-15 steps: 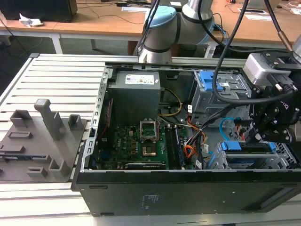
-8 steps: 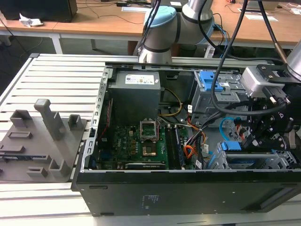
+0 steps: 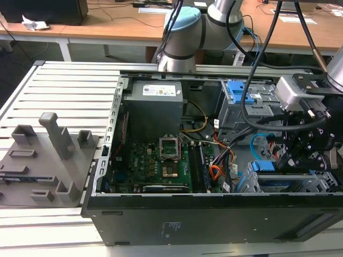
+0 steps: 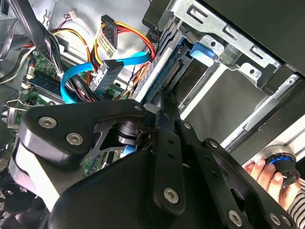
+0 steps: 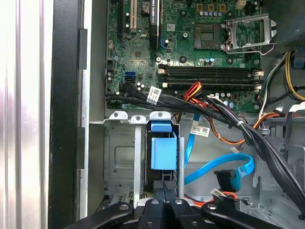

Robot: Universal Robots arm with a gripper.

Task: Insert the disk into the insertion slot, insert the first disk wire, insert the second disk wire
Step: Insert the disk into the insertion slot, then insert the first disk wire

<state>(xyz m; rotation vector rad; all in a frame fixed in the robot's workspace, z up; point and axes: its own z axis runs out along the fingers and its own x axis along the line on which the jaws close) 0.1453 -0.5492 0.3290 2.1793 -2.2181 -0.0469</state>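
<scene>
the dark disk in its blue carrier lies in the low grey perforated sheet-metal insertion slot; we judge step one nearly done. the black gripper meets its end, fingers closed together. the slim light blue cable loops unplugged beside; seating needs a straight push.

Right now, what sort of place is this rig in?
Probably a robotics lab or workshop: an opened desktop PC case on a slatted aluminium bench, wooden desks behind, a robot arm over it.
</scene>
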